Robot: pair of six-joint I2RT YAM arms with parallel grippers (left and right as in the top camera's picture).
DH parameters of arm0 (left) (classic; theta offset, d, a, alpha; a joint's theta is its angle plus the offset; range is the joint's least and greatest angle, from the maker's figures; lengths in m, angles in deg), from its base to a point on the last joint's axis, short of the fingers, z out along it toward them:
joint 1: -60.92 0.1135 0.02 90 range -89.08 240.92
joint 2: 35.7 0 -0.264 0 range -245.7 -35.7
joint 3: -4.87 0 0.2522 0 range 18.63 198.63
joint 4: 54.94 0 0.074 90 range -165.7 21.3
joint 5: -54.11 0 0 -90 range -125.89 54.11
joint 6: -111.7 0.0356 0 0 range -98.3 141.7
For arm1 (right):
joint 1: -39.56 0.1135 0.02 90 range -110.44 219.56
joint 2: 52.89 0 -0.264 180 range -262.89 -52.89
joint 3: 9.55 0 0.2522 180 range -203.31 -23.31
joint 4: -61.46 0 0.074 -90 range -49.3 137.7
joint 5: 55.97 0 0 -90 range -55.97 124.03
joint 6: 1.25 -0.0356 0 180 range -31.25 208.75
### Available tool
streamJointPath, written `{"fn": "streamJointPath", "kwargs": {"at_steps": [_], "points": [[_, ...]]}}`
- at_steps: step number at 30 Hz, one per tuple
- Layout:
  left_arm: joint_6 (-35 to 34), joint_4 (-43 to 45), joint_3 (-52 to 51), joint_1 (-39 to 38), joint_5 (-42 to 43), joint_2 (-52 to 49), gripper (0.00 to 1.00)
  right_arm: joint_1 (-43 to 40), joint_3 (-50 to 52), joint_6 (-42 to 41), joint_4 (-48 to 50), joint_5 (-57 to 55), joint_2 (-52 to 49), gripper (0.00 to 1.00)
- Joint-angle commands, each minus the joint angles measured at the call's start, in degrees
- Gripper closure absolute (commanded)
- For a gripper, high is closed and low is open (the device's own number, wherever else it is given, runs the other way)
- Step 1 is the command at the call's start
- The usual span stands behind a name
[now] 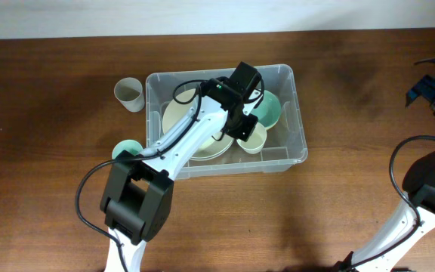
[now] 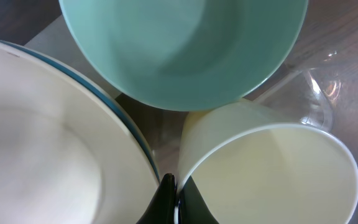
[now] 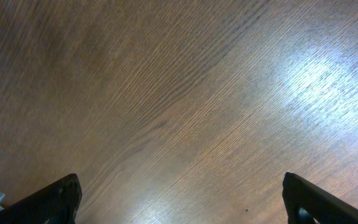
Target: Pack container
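Left gripper (image 2: 176,190), clamped on the rim of a cream cup (image 2: 272,180) inside the container (image 1: 240,168) near the table's (image 1: 51,189) far edge, apparently mid-placement; next move: release, then lift clear of neighbouring teal bowl (image 2: 185,50); right gripper (image 3: 182,199) spread wide.

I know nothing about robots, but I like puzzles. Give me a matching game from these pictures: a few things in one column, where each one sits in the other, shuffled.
Things
1. grey-beige round cup
2. large teal round bowl
3. right gripper
4. stack of cream round plates

Places
A. over bare wooden table, far from the clear plastic container
B. inside the container, left part
C. on the table, just outside the container's left wall
D. inside the container, right part

Pairs: 1-C, 2-D, 3-A, 4-B
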Motion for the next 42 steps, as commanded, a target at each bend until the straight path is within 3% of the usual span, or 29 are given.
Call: {"fn": "streamJointPath", "kwargs": {"at_steps": [1, 7, 19, 26, 35, 42], "points": [[1.1, 2.0, 1.1, -0.2, -0.9, -0.3, 0.99, -0.1, 0.2, -0.2, 0.1, -0.1, 1.8, 0.01], [1.1, 5.1, 1.1, -0.2, -0.8, -0.3, 0.99, -0.1, 0.2, -0.2, 0.1, -0.1, 1.8, 0.01], [1.1, -0.6, 1.1, -0.3, 2.0, -0.3, 0.99, -0.1, 0.2, -0.2, 0.1, -0.1, 1.8, 0.01], [1.1, -0.6, 1.1, -0.3, 2.0, -0.3, 0.84, -0.1, 0.2, -0.2, 0.1, -0.1, 1.8, 0.01], [1.1, -0.4, 2.1, -0.3, 2.3, -0.3, 0.82, -0.1, 0.2, -0.2, 0.1, -0.1, 1.8, 0.01], [1.1, -5.2, 12.5, -0.2, 4.8, -0.3, 0.73, -0.1, 0.2, -0.2, 0.1, -0.1, 1.8, 0.01]]}}
